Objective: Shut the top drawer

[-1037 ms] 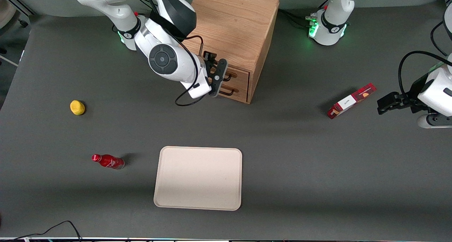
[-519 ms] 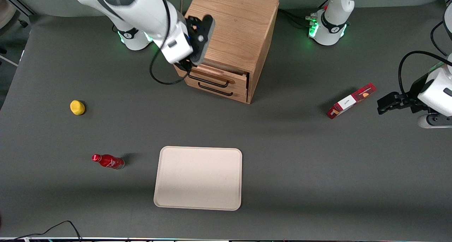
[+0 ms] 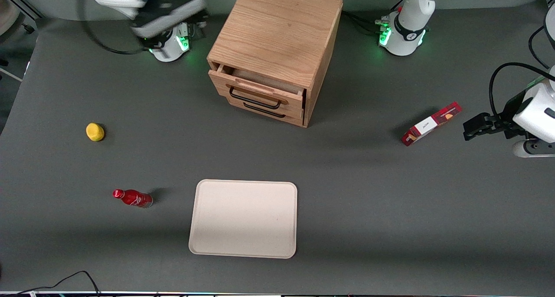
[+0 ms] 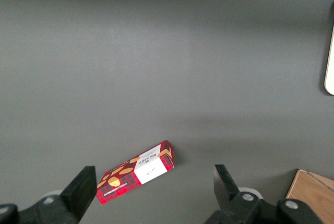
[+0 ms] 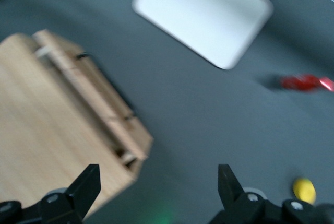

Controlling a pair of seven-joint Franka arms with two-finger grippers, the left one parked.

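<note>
Front view: top drawer (image 3: 256,88) facing camera, hand (image 5: 156,182) above.

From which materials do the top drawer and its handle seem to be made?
The top drawer, slightly open, looks like light oak with a matte finish: grain lines show. Its handle seems thin black wire, probably metal. The gripper hangs open above the table, away from the drawer.
</note>
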